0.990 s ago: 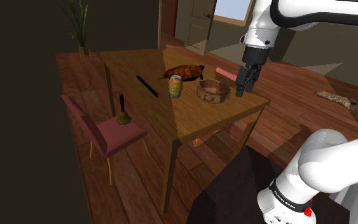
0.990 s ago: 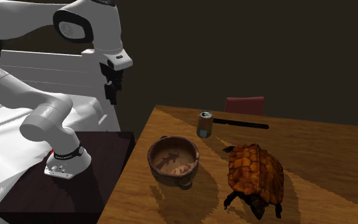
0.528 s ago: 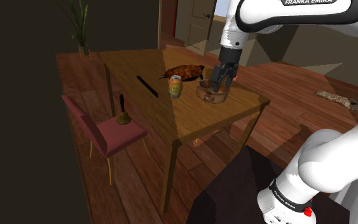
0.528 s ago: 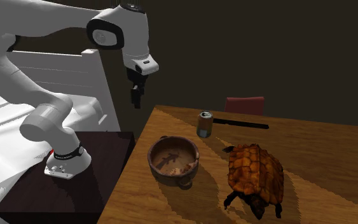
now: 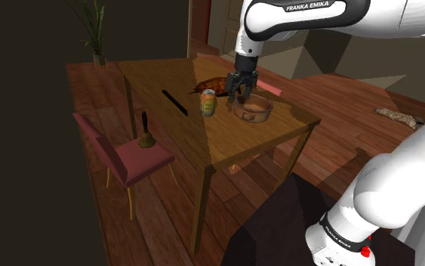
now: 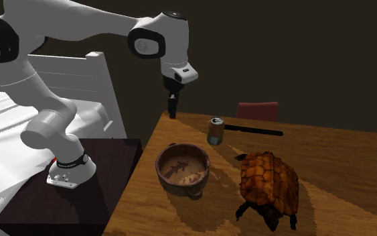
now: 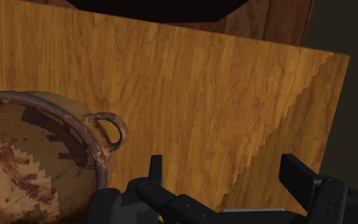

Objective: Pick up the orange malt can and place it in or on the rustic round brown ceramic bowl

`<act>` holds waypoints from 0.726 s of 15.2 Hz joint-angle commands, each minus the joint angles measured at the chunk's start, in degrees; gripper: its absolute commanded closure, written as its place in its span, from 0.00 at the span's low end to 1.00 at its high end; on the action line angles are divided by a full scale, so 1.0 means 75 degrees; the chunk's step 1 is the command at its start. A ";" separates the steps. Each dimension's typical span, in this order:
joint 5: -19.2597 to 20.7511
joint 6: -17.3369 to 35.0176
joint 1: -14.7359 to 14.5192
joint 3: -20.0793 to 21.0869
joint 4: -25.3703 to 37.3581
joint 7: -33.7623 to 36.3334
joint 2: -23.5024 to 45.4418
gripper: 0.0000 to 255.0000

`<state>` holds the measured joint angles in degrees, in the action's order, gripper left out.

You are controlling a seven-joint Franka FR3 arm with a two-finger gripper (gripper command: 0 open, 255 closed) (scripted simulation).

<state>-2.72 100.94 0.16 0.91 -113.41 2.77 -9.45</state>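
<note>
Tool [image 7: 227, 173], fingers [image 7: 298, 177] apart, near brown bowl [image 7: 18, 147]

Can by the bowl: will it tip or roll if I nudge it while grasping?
The can stands upright and is taller than wide, so a high nudge would probably tip it. Once on its side, its round body would likely roll across the flat table. It looks smooth, so a loose grip might slip.

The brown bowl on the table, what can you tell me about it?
The bowl is round, brown and earthen-looking, with a dark rim, a small loop handle and dark painted marks on its paler inside. It stands upright and empty on the wooden table, near the can and the turtle, touching neither.
</note>
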 commanded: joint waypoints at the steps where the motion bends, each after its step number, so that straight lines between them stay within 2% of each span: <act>1: 0.0068 0.0096 -0.0005 0.0036 0.0537 0.0145 0.0558 0.00; 6: 0.0264 0.0162 -0.0002 0.0047 0.2068 0.0419 0.2002 0.00; 11: 0.0455 -0.0066 -0.0028 0.0006 0.4008 0.0658 0.3565 0.00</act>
<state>0.40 100.82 0.06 0.98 -86.21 7.23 15.08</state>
